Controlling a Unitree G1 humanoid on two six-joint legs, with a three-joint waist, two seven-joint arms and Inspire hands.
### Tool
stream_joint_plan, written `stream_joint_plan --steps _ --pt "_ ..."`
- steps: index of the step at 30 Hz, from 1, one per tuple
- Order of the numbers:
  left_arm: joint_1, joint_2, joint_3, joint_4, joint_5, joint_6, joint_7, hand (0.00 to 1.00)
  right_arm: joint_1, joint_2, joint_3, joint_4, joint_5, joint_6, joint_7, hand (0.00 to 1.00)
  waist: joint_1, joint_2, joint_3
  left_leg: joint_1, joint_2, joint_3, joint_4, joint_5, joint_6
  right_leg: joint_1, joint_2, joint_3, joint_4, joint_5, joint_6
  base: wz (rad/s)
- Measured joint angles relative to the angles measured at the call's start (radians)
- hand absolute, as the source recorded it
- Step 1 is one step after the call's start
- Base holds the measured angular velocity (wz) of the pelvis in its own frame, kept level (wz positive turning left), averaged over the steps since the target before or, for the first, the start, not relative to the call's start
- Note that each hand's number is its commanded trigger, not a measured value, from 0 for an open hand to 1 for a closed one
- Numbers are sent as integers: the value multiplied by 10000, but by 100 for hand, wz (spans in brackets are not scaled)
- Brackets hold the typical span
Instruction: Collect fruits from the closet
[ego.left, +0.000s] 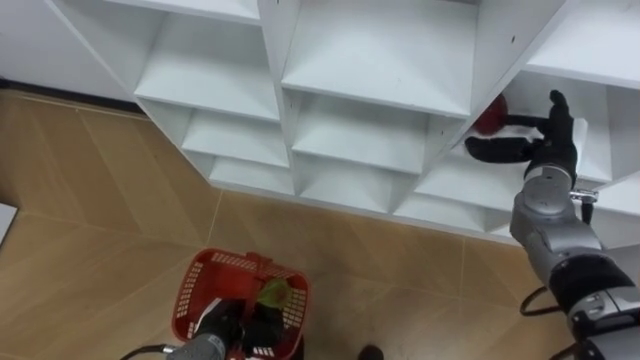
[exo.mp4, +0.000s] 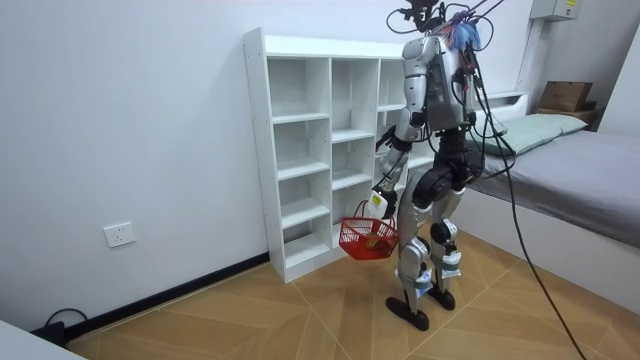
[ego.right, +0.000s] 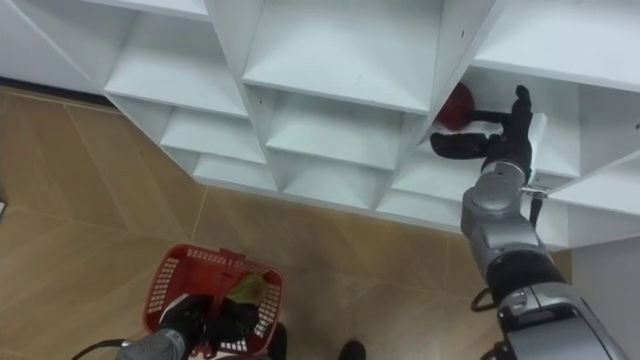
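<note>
The right hand (ego.left: 545, 138), fingers spread apart, reaches into a closet (ego.left: 380, 60) compartment where the red fruit (ego.left: 489, 119) lies just beside its fingertips against the left wall, while the left hand (ego.left: 222, 322) is clamped on the red basket (ego.left: 188, 290) holding a green fruit (ego.left: 273, 293).

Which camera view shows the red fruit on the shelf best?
The right eye view: the round red fruit shows clearly in a white shelf compartment, beside the open right hand. The left eye view shows it much the same. In the room view the robot's body stands before it.
</note>
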Motion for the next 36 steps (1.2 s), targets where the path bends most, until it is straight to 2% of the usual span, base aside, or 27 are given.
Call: stream_joint_plan --steps 6,10,15,23,31,36 --pt "64 -75 21 -5 -394 39 20 100 18 222 -301 -2 1392 15 276 0 -222 5 -1 -5 4 2 101 -2 3 4 8 60 76 0 -2 0" --pt "33 -91 20 -10 -404 47 27 100 17 204 -485 -9 1879 10 358 0 -260 24 -13 -5 5 11 139 -1 3 -26 9 94 130 -4 -8 0" --pt "22 -103 21 -9 -420 49 57 100 12 185 -494 -13 1984 -10 508 0 -285 78 -46 -3 5 11 151 -1 4 -25 0 79 138 -5 -8 0" --pt "13 -197 64 -7 -418 48 129 100 15 241 -861 36 1897 0 562 0 -280 90 -53 47 6 11 155 3 5 6 -4 91 192 -3 -9 0" --pt "72 -225 19 -6 -401 45 113 100 33 246 -850 138 635 10 532 0 -233 92 -53 182 11 22 110 3 4 141 3 73 145 -3 -9 0" --pt "73 -214 131 -6 -394 45 88 100 28 236 -837 131 -902 9 414 0 -193 91 -53 181 11 26 92 3 4 117 2 86 162 -7 -10 0"
